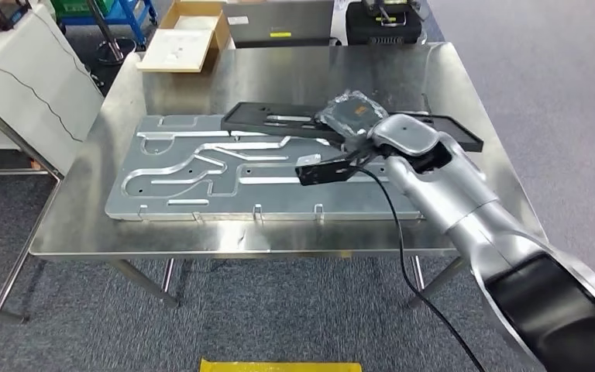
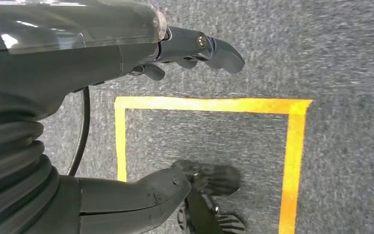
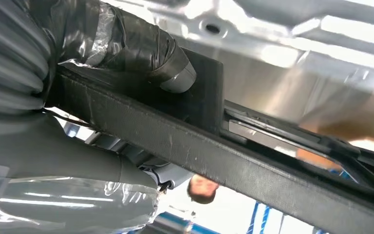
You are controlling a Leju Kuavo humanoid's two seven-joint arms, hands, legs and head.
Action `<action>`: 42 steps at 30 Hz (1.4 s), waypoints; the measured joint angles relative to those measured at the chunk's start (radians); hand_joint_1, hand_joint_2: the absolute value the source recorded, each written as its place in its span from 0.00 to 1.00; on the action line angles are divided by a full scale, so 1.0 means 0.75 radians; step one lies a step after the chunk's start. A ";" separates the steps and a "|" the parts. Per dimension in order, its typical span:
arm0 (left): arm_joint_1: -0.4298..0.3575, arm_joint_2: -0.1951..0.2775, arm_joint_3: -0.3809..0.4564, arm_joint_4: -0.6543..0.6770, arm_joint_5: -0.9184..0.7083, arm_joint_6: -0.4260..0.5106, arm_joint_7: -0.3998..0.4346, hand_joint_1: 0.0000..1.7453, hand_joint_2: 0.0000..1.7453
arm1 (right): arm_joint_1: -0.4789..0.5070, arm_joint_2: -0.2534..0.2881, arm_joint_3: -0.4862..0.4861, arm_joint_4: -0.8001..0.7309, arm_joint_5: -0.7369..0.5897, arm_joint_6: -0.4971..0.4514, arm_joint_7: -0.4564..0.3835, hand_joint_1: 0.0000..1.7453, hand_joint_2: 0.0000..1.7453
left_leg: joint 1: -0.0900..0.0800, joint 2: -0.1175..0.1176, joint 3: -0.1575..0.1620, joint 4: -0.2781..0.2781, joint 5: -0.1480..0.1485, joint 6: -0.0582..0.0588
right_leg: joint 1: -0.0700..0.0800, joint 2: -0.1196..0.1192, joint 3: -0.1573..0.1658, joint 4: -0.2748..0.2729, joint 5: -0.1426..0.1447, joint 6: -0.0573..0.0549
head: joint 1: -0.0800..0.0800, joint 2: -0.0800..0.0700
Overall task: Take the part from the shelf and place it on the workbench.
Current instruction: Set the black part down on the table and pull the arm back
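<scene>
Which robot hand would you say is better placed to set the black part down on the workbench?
The right robot hand: it already grips the black part over the workbench, while the left robot hand hangs over the floor.

The right arm enters from the near right and reaches forward and to the left, its silver forearm rising to a bent wrist. The right hand, wrapped in a clear plastic cover, is closed around the black frame: in the right wrist view the thumb presses on one face of the frame's edge bar, with the palm and other fingers on the opposite face. A black cable trails from the wrist toward the near side. The left hand hangs down, holding nothing, thumb and fingers apart.
</scene>
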 joint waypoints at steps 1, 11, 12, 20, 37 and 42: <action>-0.001 0.001 0.000 0.000 -0.003 -0.005 -0.005 0.00 1.00 | -0.014 0.024 0.030 0.046 0.004 0.000 -0.007 1.00 1.00 | 0.000 0.000 -0.047 0.094 -0.040 -0.004 | 0.003 0.000 0.002 0.000 -0.002 -0.005 | 0.000 0.000; -0.001 0.005 -0.008 0.001 -0.033 -0.031 -0.037 0.00 1.00 | -0.029 0.181 0.180 0.356 0.011 -0.117 -0.016 1.00 1.00 | -0.028 -0.001 0.025 -0.138 0.130 0.061 | 0.031 0.009 0.036 -0.006 -0.028 -0.007 | 0.000 0.000; -0.001 0.005 -0.011 0.001 -0.035 -0.033 -0.042 0.00 1.00 | -0.026 0.190 0.184 0.379 0.011 -0.129 -0.013 1.00 1.00 | -0.023 0.000 0.030 -0.147 0.130 0.063 | 0.031 0.009 0.035 -0.004 -0.033 0.000 | 0.000 0.000; -0.003 -0.002 -0.034 0.001 -0.057 -0.053 -0.070 0.00 1.00 | 0.037 0.206 0.188 0.528 0.005 -0.238 -0.029 1.00 1.00 | -0.004 0.002 0.047 -0.163 0.127 0.069 | -0.003 0.002 -0.152 0.341 -0.147 0.056 | 0.001 0.000; -0.006 -0.002 -0.046 0.001 -0.079 -0.033 -0.098 0.00 0.00 | 0.157 0.152 0.144 0.611 -0.070 -0.476 -0.123 0.00 0.00 | 0.002 0.004 -0.037 0.059 0.036 0.004 | -0.001 0.003 0.009 0.000 -0.001 0.000 | -0.001 0.000; -0.017 -0.001 -0.051 0.001 -0.092 -0.018 -0.092 0.00 0.00 | 0.185 0.142 0.052 0.545 -0.136 -0.690 -0.201 0.00 0.00 | -0.007 0.000 0.059 -0.135 0.093 0.031 | 0.006 0.009 0.004 0.003 0.002 0.031 | -0.001 0.000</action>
